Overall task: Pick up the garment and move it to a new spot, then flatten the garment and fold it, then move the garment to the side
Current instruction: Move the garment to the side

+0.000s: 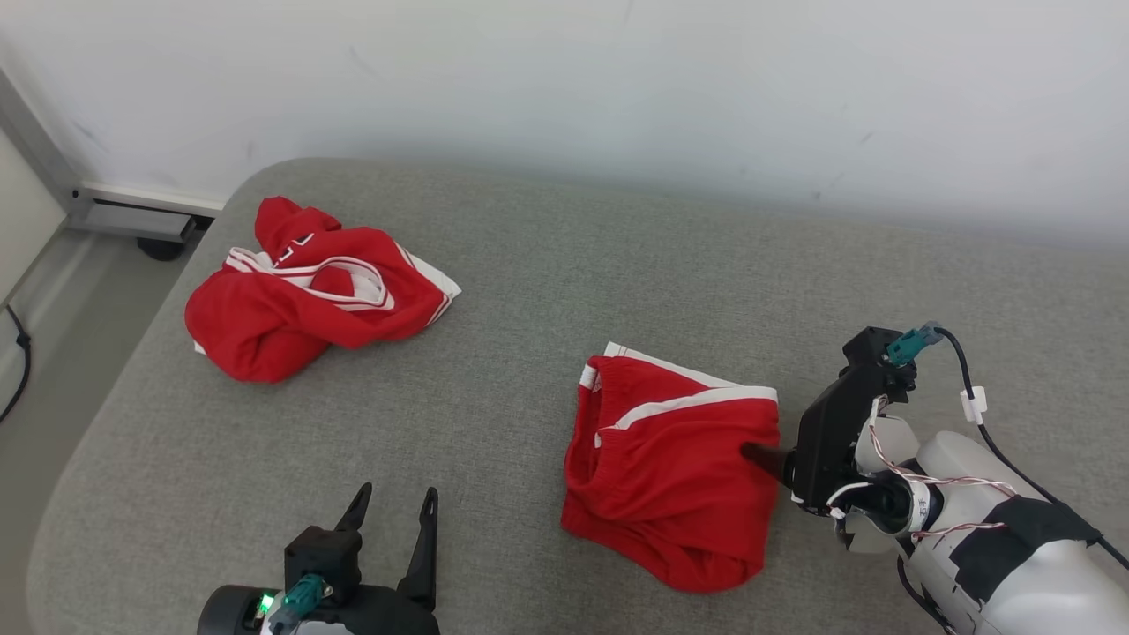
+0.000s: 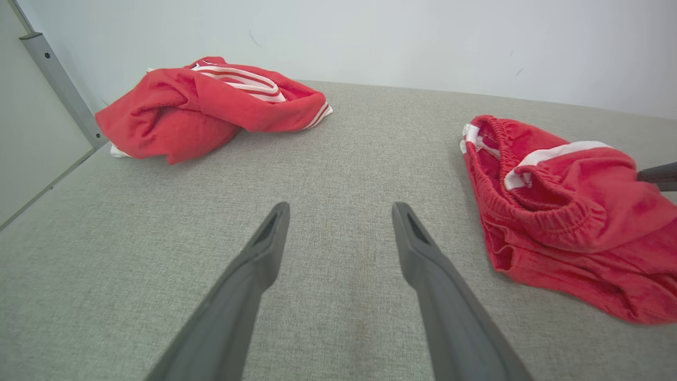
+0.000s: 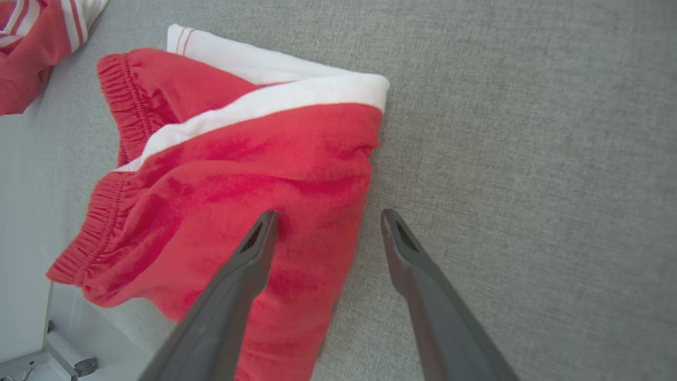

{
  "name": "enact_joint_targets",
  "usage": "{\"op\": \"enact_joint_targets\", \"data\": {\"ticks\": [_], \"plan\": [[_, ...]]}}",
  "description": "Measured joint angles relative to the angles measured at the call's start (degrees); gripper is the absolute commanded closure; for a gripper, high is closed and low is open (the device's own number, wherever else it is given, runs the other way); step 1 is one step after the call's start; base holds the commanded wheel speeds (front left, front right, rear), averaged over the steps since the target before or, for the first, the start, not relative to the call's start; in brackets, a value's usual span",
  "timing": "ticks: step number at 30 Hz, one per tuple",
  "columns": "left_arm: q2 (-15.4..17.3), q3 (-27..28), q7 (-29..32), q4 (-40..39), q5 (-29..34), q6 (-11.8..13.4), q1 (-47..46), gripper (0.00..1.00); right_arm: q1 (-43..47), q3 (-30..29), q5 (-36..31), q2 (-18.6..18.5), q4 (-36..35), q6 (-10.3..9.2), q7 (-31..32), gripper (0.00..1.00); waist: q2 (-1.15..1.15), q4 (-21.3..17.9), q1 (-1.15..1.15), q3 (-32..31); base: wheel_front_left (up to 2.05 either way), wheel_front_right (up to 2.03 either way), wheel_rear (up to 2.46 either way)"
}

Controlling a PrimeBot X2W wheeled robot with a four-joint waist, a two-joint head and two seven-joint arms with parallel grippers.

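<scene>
Left hand [image 1: 394,507] and right hand [image 3: 329,214] spread wide, empty. Shorts [image 1: 670,459] at 4 o'clock look folded; moving aside is left.

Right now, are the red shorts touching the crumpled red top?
Apart. Head view shows bare grey cushion between the red shorts and the crumpled red top.

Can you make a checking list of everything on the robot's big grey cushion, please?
Surface: grey fabric cushion, bare between the clothes.
Job's things: red shorts folded, near right; crumpled red garment, far left.
Clutter: nothing seen.
Pincers: left pincer open over bare fabric; right pincer open, one finger over the shorts' edge.
Cables: black cable loops beside the right pincer; second cable on the floor, left.
Surroundings: white wall, metal rail at left.
</scene>
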Motion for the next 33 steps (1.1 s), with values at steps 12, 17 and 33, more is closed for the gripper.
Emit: {"op": "enact_joint_targets", "data": {"ticks": [12,17,33], "plan": [[-0.26,-0.11,0.18,0.21,-0.02,0.00,-0.19,0.00,-0.24,2.13,-1.15,1.31,3.31,-1.11,2.22,0.33,0.00,2.39,0.00,1.00,0.00,0.00,0.00],[-0.20,0.74,0.16,0.33,-0.13,0.00,-0.16,0.00,-0.62,2.03,-1.07,1.75,4.27,-1.15,2.55,1.00,0.00,2.29,0.00,1.10,0.00,0.00,0.00],[-0.04,2.09,-0.08,-0.23,-0.55,0.00,0.16,0.00,-6.42,0.82,-2.25,-4.65,3.48,1.02,2.50,1.00,0.00,-2.26,0.00,0.96,0.00,0.00,0.00]]}}
